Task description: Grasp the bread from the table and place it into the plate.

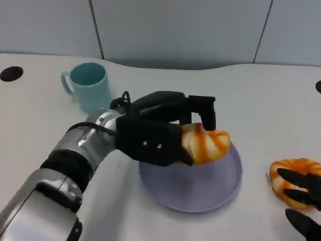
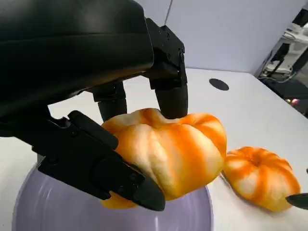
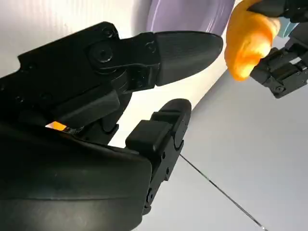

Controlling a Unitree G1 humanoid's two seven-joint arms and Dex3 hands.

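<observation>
Left hand (image 1: 160, 131) grips an orange-and-cream striped bread roll (image 1: 205, 143), fingers over the top, thumb underneath. Left wrist view confirms: black fingers (image 2: 168, 91) press on the roll's top, and the thumb wraps its lower side. The bread roll (image 2: 171, 151) hangs above the round lavender plastic plate (image 1: 200, 193), over the plate's far part; cannot tell from the head view whether it touches the plate surface. Left wrist view shows the plate rim (image 2: 29, 211) below the roll, with the roll apparently lifted off it.

Second bread roll, same orange-and-cream striping (image 1: 293, 178), lies on the white table (image 1: 251, 95) just right of the plate, not touching the rim. It also shows in the left wrist view (image 2: 257, 175), beside the held one.

Right hand (image 1: 303, 198) sits at the lower right edge, fingers spread and resting on or just over the second roll; contact not clear. Right wrist view shows its fingers (image 3: 178, 48) apart, nothing clearly between them. The same view catches the held roll (image 3: 248, 41) and the plate (image 3: 192, 14) beyond.

Light teal plastic mug (image 1: 88, 83) stands upright on the table, behind the left forearm, well apart from the plate. Dark round cable holes in the tabletop: one far left (image 1: 11, 73), one at the right edge.
</observation>
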